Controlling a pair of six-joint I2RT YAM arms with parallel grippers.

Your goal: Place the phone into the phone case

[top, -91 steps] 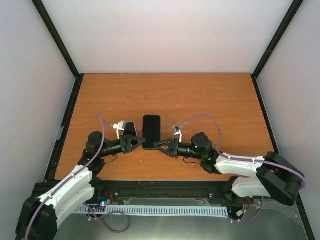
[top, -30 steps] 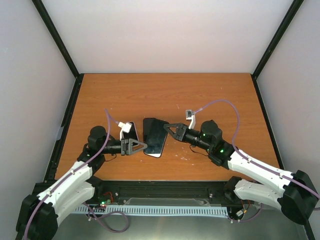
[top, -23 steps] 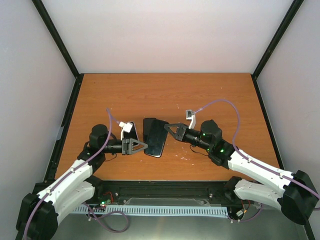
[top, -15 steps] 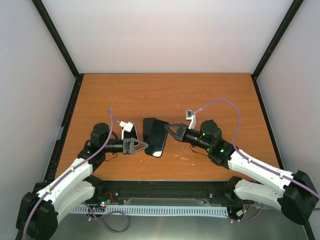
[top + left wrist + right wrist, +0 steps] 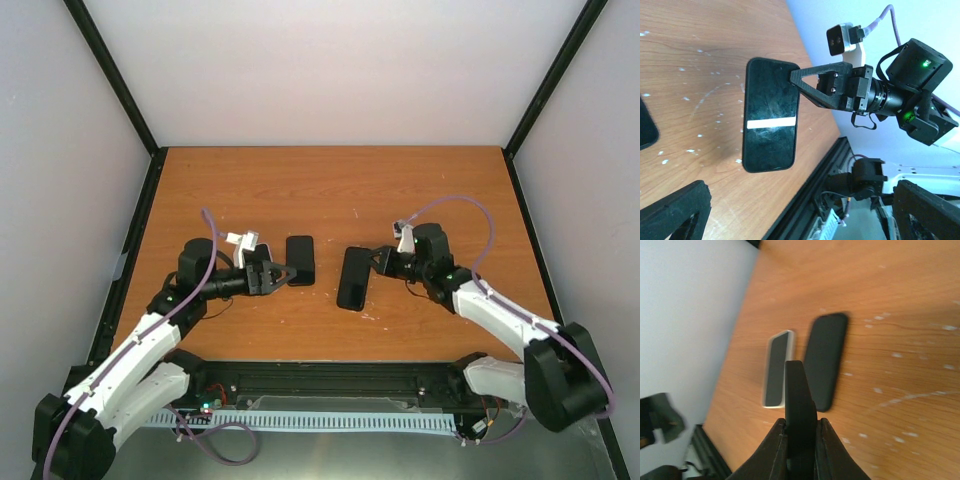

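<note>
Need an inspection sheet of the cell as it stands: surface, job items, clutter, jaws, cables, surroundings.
Surface: wooden table, scattered white flecks.
Job's things: phone clamped by one edge in the right gripper; black case flat on the table, apart from the phone; white-rimmed slab beside the case, role unclear.
Clutter: nothing seen.
Grippers: left gripper jaws open, empty, near the case; right gripper jaws shut on the phone.
Cables: left purple cable and right purple cable, each looping over its arm.
Surroundings: white walls, black frame posts.

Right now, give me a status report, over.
Left end effector open, empty. Right end effector shut on phone edge. Black case flat on table by left end effector, nothing on it.
</note>
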